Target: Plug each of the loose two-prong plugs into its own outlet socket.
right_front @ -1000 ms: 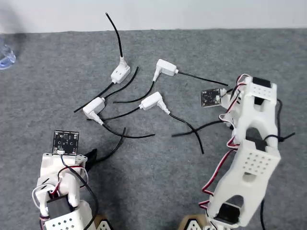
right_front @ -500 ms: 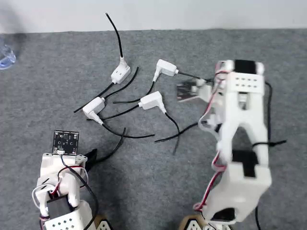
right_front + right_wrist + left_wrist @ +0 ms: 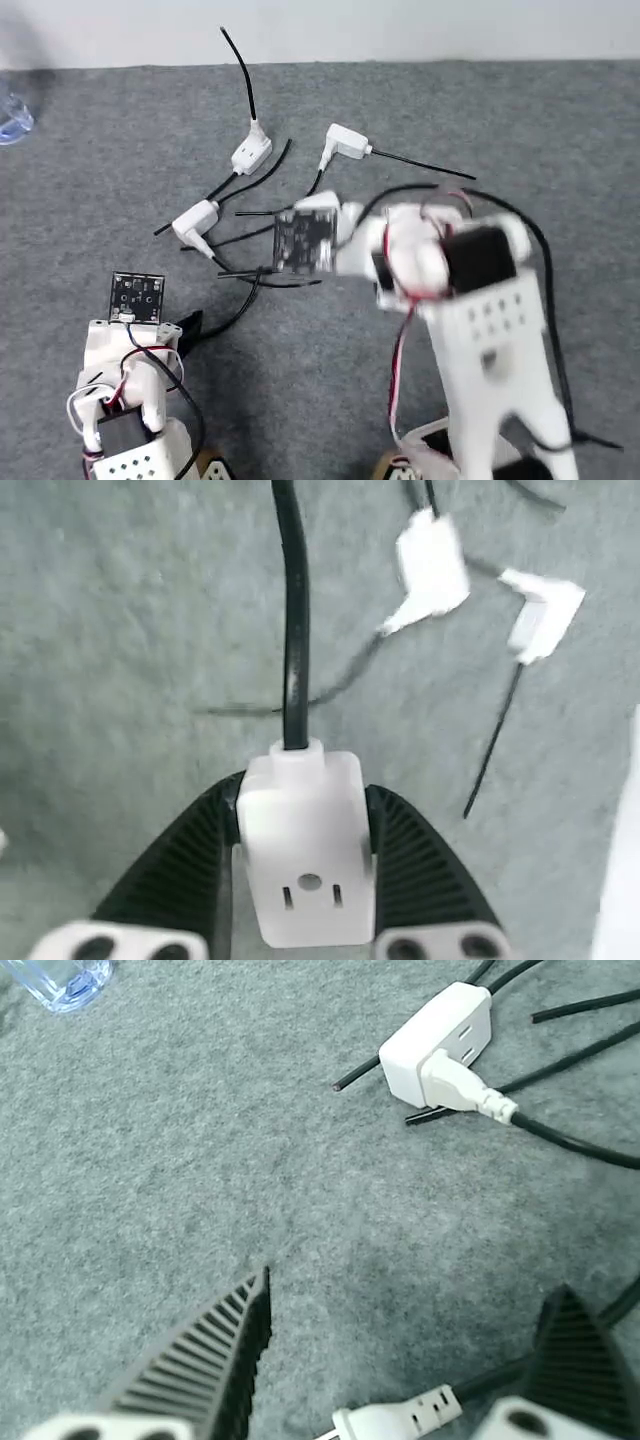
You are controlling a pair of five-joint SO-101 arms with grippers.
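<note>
My right gripper is shut on a white outlet socket whose black cord runs away from it over the grey mat. In the high view the right arm stretches across the middle, its wrist board over the tangle of cords. Other white sockets lie at the back. Each has a plug in it. My left gripper is open low over the mat, a loose two-prong plug lying between its fingers.
Loose black cords cross the mat between the arms. A clear glass vessel stands at the far left edge. A white wall strip borders the back of the mat.
The right arm swung from the right side leftward to the middle of the mat, its held socket and trailing cord going with it. The left arm stayed still.
</note>
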